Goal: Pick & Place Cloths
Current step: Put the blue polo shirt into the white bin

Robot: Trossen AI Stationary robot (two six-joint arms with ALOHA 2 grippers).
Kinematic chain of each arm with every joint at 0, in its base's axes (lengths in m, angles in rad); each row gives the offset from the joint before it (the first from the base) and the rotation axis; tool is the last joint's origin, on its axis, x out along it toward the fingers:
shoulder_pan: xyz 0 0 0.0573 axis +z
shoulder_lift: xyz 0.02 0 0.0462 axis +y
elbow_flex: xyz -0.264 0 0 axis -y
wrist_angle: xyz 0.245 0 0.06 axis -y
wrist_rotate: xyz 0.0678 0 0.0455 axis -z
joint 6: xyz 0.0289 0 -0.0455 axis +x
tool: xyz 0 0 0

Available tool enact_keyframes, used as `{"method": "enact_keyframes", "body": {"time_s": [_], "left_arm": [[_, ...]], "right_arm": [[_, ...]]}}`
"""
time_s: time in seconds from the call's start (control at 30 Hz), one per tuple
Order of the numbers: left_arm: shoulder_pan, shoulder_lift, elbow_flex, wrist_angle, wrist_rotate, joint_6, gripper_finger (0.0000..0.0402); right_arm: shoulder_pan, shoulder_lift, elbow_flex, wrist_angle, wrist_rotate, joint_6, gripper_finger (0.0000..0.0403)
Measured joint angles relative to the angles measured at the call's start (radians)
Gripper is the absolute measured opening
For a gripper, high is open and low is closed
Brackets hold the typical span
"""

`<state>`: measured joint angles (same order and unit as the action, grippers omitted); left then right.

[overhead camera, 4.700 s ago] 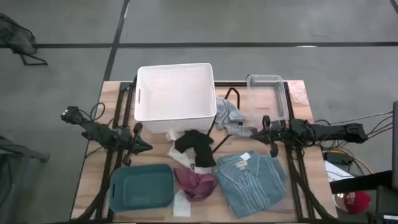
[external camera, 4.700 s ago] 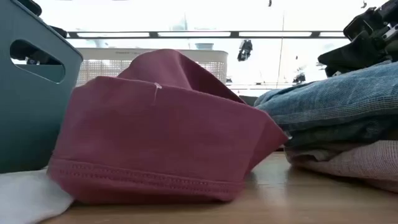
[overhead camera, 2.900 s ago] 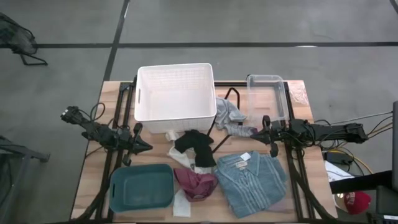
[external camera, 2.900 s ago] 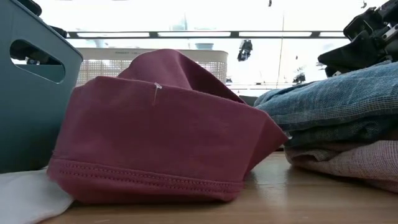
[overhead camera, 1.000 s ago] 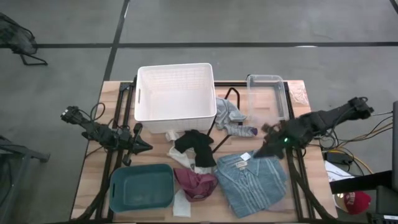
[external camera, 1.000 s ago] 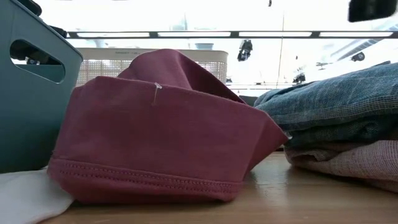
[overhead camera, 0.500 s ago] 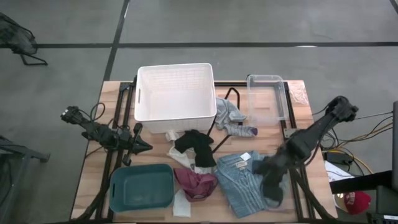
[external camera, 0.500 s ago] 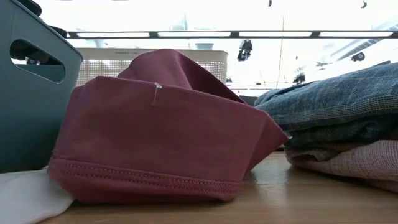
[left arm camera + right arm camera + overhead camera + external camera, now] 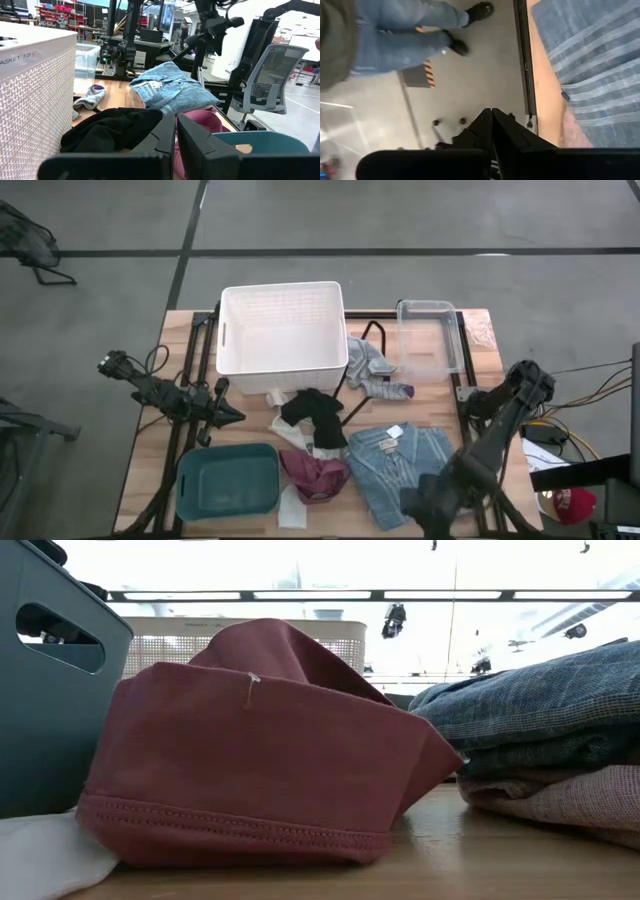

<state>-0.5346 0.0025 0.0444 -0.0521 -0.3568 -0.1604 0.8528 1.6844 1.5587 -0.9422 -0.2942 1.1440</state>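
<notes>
A blue-grey collared shirt [image 9: 405, 470] lies flat at the table's near right, on top of a pink checked piece [image 9: 570, 805]. A maroon piece [image 9: 315, 475] sits bunched left of it. A black piece [image 9: 315, 415] and a cream strip [image 9: 290, 435] lie at mid-table, and small grey pieces [image 9: 375, 370] lie farther back. My right gripper [image 9: 418, 505] hangs shut above the shirt's near edge, slanting down past the table's near edge [image 9: 545, 100]. My left gripper [image 9: 232, 416] waits shut and level at the left, pointing at the black piece [image 9: 112, 130].
A white basket [image 9: 283, 327] stands at the far middle, a clear bin [image 9: 430, 340] at the far right, a teal bin [image 9: 228, 478] at the near left. A black wire hanger [image 9: 365, 345] lies by the grey pieces. A person's legs [image 9: 405, 30] show on the floor beyond the near edge.
My right gripper has swung from beside the clear bin toward the table's near edge, passing over the blue-grey shirt, and has tipped to point downward. It has stayed shut. The cloths lie as before.
</notes>
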Motion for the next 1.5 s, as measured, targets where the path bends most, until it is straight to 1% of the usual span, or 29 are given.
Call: {"method": "enact_keyframes", "body": {"time_s": [0.13, 0.23, 0.43, 0.6, 0.7, 0.8, 0.93, 1.07, 1.2, 1.5], "left_arm": [[0.0, 0.0, 0.0, 0.0, 0.0, 0.0, 0.0023], [0.0, 0.0, 0.0, 0.0, 0.0, 0.0, 0.0023], [0.0, 0.0, 0.0, 0.0, 0.0, 0.0, 0.0023], [0.0, 0.0, 0.0, 0.0, 0.0, 0.0, 0.0023], [0.0, 0.0, 0.0, 0.0, 0.0, 0.0, 0.0023], [0.0, 0.0, 0.0, 0.0, 0.0, 0.0, 0.0023], [0.0, 0.0, 0.0, 0.0, 0.0, 0.0, 0.0023], [0.0, 0.0, 0.0, 0.0, 0.0, 0.0, 0.0023], [0.0, 0.0, 0.0, 0.0, 0.0, 0.0, 0.0023], [0.0, 0.0, 0.0, 0.004, 0.0, 0.0, 0.0023]], "right_arm": [[0.06, 0.062, 0.038, 0.002, 0.019, -0.026, 0.0013], [0.1, 0.113, 0.053, 0.005, 0.041, -0.022, 0.0033], [0.159, 0.189, 0.092, -0.001, 0.061, -0.024, 0.0105], [0.179, 0.236, 0.108, -0.058, 0.14, -0.029, 0.0177], [0.177, 0.265, 0.118, -0.138, 0.174, -0.043, 0.0217], [0.177, 0.291, 0.119, -0.188, 0.196, -0.094, 0.025], [0.178, 0.321, 0.12, -0.192, 0.235, -0.128, 0.0282], [0.177, 0.336, 0.117, -0.198, 0.275, -0.133, 0.03], [0.183, 0.34, 0.112, -0.217, 0.349, -0.129, 0.0306], [0.184, 0.344, 0.11, -0.239, 0.506, -0.154, 0.0283]]}}
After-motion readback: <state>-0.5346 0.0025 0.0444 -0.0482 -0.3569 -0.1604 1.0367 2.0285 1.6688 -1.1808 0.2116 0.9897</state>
